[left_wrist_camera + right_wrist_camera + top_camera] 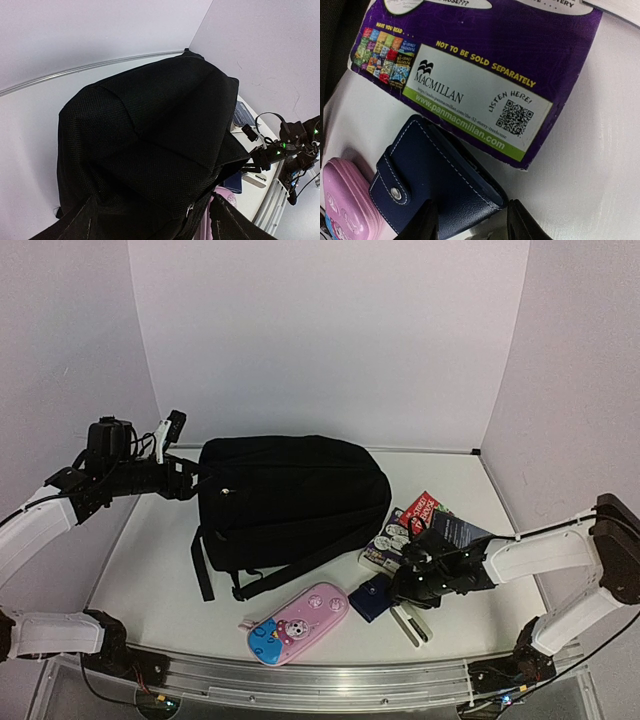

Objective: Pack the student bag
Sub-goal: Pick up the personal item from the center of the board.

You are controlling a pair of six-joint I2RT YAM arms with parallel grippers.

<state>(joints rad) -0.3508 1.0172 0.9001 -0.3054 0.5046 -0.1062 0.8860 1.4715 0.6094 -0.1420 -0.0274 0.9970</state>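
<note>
student bag lying flat mid-table, long axis left-right
White table, white walls on three sides. Near edge: pink pencil case, then navy wallet with right claw fingers flanking its end, can't tell if it's pinching. Books behind that. Bag's rounded end points right at the books, squarer end left, straps trailing near-left. Left claw spread wide at the bag's far-left corner, black fabric between its fingers.

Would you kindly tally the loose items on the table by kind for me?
Black backpack: 1
Pink-and-blue pencil case: 1
Navy wallet: 1
Books: 2, purple book and red-and-dark book
Small white-and-black item: 1
Total: 6
</note>
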